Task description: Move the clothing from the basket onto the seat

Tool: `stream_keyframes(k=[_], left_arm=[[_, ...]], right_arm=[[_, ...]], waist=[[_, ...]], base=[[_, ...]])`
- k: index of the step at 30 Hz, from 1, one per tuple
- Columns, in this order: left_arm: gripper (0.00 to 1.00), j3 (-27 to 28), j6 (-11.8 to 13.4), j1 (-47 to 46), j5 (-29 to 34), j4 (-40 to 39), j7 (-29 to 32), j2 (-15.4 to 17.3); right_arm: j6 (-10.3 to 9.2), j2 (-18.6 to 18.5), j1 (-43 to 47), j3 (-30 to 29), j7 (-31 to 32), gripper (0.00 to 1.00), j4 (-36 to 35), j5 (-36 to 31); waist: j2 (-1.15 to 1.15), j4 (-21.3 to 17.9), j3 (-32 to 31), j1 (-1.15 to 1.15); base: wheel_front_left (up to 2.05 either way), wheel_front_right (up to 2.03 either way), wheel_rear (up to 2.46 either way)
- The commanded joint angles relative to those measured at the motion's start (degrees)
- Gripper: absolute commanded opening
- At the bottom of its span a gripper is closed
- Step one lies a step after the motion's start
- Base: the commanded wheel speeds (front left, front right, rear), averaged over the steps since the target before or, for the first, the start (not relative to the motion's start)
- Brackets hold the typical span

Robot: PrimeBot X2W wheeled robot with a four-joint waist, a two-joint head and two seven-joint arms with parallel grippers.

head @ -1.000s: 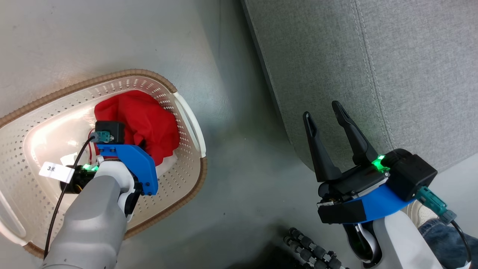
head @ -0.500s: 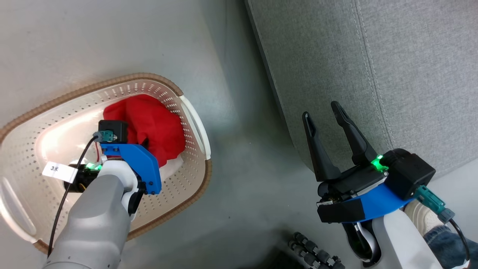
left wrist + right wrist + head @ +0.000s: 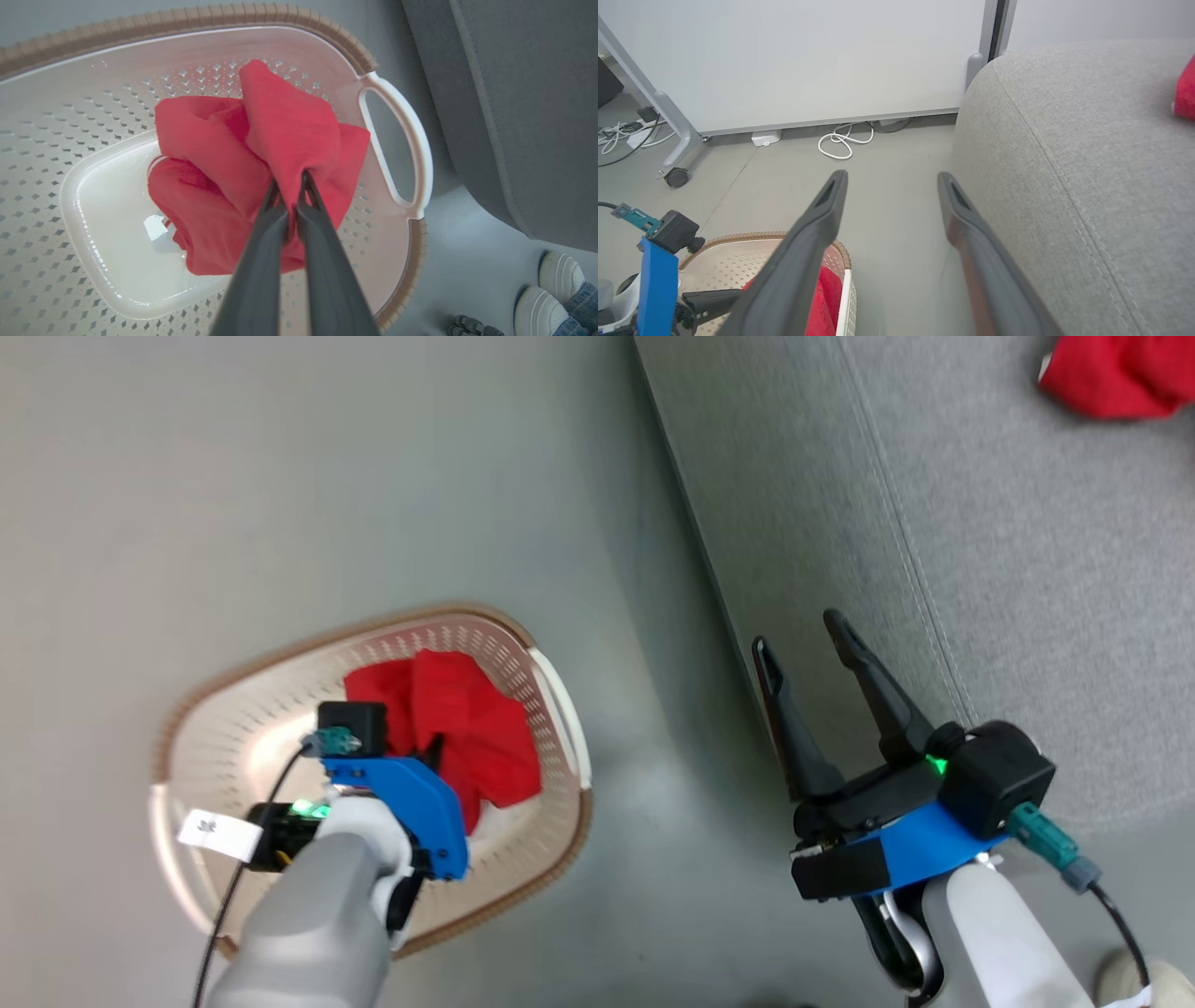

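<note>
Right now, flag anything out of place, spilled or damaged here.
Nothing is spilled or damaged. Two things stand out: a person's white shoes stand near the basket, and a loose white cable lies coiled by the wall.

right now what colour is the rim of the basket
The rim is brown with a woven look, on a cream-white basket; clearest in the left wrist view.

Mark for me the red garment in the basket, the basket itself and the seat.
red garment (image 3: 289, 121), left wrist view, its raised fold.
basket (image 3: 415, 135), left wrist view, its white handle.
seat (image 3: 1027, 551), head view, bare grey fabric.
</note>
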Motion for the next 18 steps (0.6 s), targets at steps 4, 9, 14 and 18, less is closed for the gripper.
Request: stream_keyframes(k=[4, 9, 14, 18], left_arm=[[0.00, -2.26, -0.29, 2.36, -2.17, -3.56, -0.65, -0.93], [0.00, -5.78, -0.30, 4.48, -5.24, -8.09, -0.36, -1.31], [0.00, -9.09, -0.30, 5.27, -7.85, -11.93, -0.60, -1.33], [0.00, -11.86, -0.31, 3.52, -9.23, -15.35, -1.12, -1.33]], right_arm=[[0.03, -0.09, 1.83, -0.07, 0.11, 1.00, 1.70, -1.33], [0.03, -0.10, 3.55, -0.09, 1.29, 1.00, 2.69, -2.28], [0.03, -0.11, 5.27, 0.61, 2.67, 1.00, 2.71, -2.36], [0.03, -0.11, 6.68, 0.93, 3.87, 1.00, 2.13, -2.44]], waist=[[0.00, 6.77, -10.20, 0.01], [0.00, 10.41, -16.43, 0.01], [0.00, 12.74, -21.74, 0.01], [0.00, 14.08, -24.50, 0.01]], base=[[0.00, 0.00, 0.00], [0.00, 0.00, 0.00], [0.00, 0.00, 0.00], [0.00, 0.00, 0.00]])
